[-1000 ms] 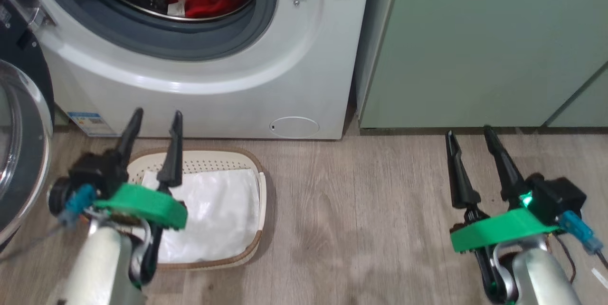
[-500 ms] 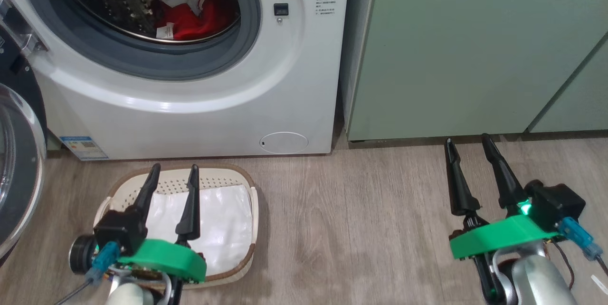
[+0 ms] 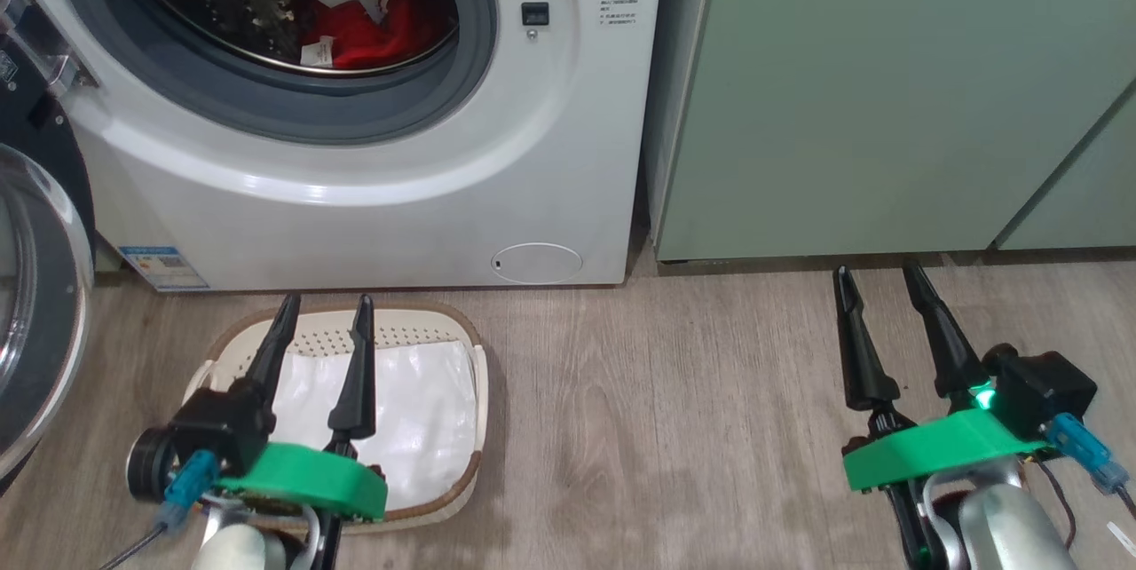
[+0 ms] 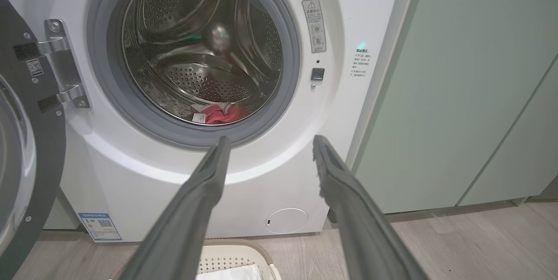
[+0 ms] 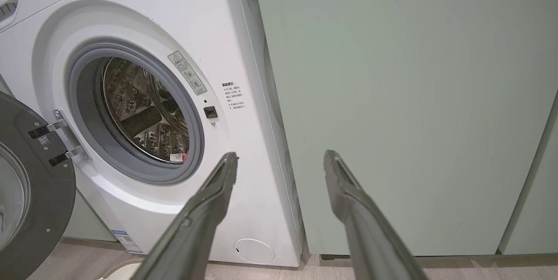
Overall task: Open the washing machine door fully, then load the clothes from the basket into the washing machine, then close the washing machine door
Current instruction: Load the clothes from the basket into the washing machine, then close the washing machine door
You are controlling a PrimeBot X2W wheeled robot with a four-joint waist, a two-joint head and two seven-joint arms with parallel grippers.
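From here I count one washing machine (image 3: 355,215), with one door (image 5: 48,210), one round hatch (image 3: 537,262) and one blue sticker (image 3: 164,266). There is one basket (image 3: 404,341) and one white sheet (image 3: 417,419). I see one red heap of clothes (image 3: 373,28), but I cannot tell how many garments. I have two hands, the left hand (image 3: 327,304) and the right hand (image 3: 875,271), each with two fingers. There are two pale green cabinet fronts (image 3: 887,91).

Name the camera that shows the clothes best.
Head view: the clothes appear largest, red with white panel and label. Left wrist view shows them smaller, low in the drum; right wrist view catches a red sliver.
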